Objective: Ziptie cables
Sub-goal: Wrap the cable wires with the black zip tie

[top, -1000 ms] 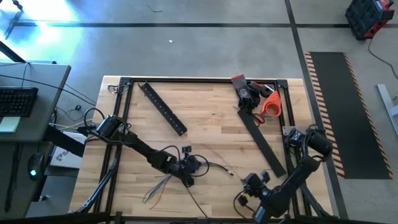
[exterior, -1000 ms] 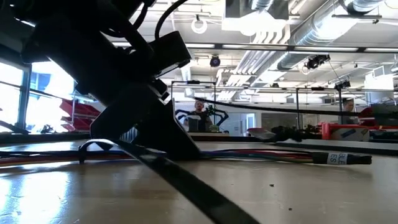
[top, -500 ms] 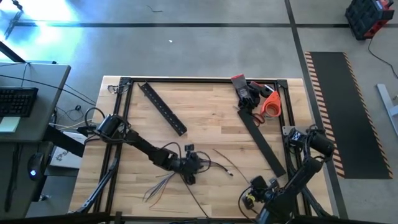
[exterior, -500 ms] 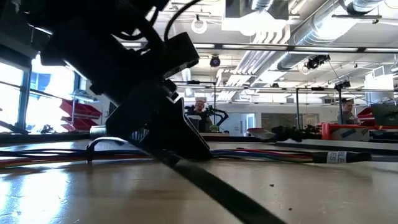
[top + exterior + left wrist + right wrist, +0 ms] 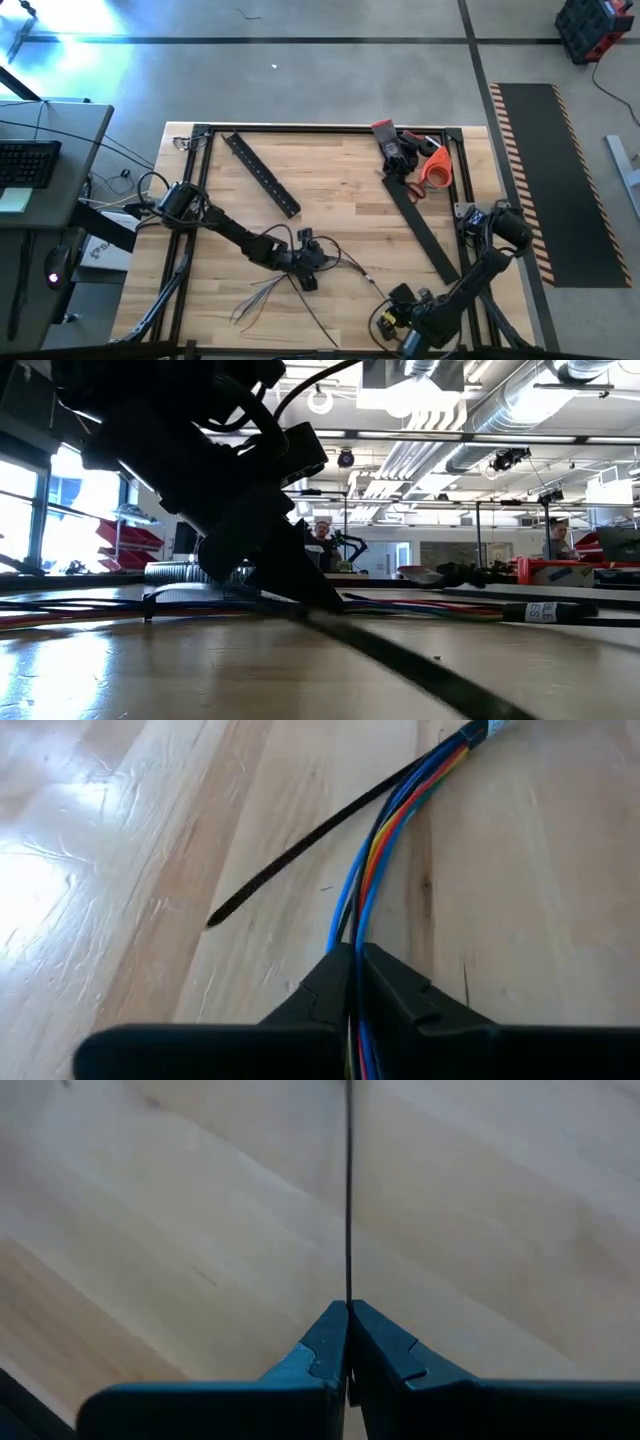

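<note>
The cables (image 5: 372,850) are a bundle of thin wires, showing blue, orange, red and green in the left wrist view. They lie on the wood with their loose ends fanned out (image 5: 256,296) and a labelled end (image 5: 488,726) farther off. My left gripper (image 5: 306,272) (image 5: 353,952) is shut on the bundle, low over the table's middle, and shows as a dark mass (image 5: 290,575) in the low view. A black ziptie (image 5: 300,845) crosses the bundle, its pointed tail (image 5: 214,918) free on the wood. My right gripper (image 5: 388,312) (image 5: 348,1305), near the near edge, is shut on a thin black strip (image 5: 348,1190). My left gripper pinches the wire bundle (image 5: 358,925) between its two fingers, part-way along its length. It comes from above, slanting, with the fingers lying along the wires. The bundle runs on ahead, resting on the wood. My right gripper pinches a thin black strip (image 5: 348,1280), seemingly the ziptie on edge. The strip runs straight ahead, low over the wood; its far end is out of frame.
A black perforated bar (image 5: 262,175) lies far left. A long flat black bar (image 5: 420,225), orange-handled scissors (image 5: 432,168) and a red-and-black tool (image 5: 390,145) lie far right. A black frame (image 5: 320,128) borders the table. A dark strip (image 5: 420,660) crosses close before the low camera.
My left gripper has barely moved, still shut on the bundle; the wires' fanned ends have hardly shifted. My right gripper has drawn toward the near edge and slightly left.
</note>
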Robot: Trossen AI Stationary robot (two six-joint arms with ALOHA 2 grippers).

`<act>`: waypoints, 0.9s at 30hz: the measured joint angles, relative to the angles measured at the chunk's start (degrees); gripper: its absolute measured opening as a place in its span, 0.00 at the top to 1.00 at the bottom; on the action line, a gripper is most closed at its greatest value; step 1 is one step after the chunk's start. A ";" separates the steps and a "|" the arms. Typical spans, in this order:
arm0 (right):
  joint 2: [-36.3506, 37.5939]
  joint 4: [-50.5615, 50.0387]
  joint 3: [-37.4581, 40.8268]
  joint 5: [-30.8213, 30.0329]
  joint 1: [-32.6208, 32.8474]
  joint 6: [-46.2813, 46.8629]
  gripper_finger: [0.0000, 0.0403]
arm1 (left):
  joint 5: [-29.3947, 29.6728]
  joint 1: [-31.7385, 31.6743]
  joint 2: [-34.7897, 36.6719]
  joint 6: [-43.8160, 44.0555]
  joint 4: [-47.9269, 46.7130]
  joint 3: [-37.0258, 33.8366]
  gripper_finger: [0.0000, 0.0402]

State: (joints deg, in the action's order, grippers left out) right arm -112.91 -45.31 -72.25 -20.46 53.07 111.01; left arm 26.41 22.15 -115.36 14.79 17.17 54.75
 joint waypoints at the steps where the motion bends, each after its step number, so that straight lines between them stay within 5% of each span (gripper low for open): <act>1: -0.19 0.80 0.00 -0.54 -0.62 -1.04 1.00 | 0.84 0.44 -0.06 -0.01 0.51 -0.02 0.98; 20: -1.17 20.16 -0.02 -2.79 -13.60 -25.49 1.00 | 7.17 4.48 0.08 0.04 6.99 -0.01 1.00; 27: -1.17 24.69 -0.04 2.92 -16.88 -31.99 1.00 | 7.24 4.63 0.12 -2.35 6.44 0.01 0.94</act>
State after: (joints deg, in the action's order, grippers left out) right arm -114.08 -20.62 -72.29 -17.53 36.19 79.02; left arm 33.65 26.78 -115.24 12.44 23.62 54.76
